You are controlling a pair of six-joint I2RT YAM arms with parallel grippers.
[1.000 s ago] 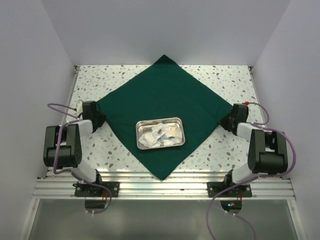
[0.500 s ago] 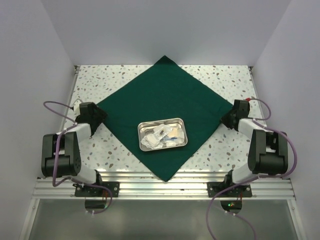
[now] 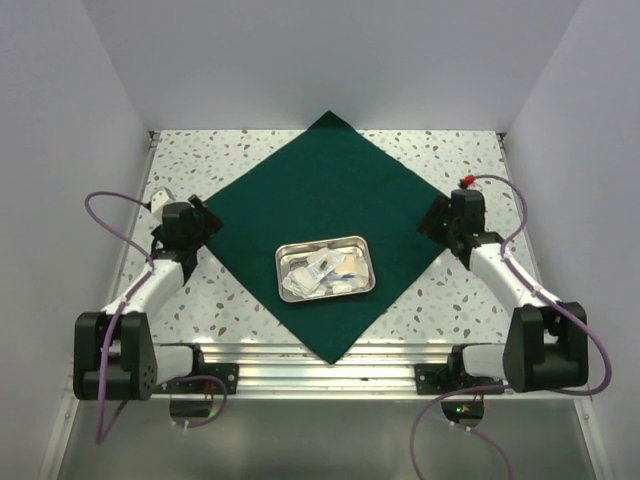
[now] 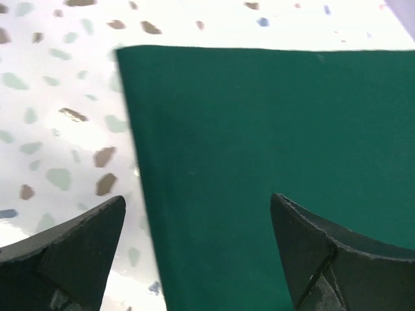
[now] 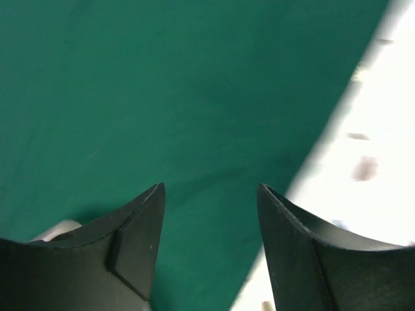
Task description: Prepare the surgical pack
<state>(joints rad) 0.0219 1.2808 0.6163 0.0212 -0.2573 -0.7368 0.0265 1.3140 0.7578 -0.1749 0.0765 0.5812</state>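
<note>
Left end effector and right end effector, open and empty, flank opposite surgical pack corners, rising away after letting go of them.

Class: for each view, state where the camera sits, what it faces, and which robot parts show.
Top external: overhead, near side, looking down at drape, tray, left gripper, right gripper.
Left wrist: on left arm, facing drape's left corner; own fingers show.
Right wrist: on right arm, facing drape's right edge; own fingers show.
Shared: all show drape and table.
</note>
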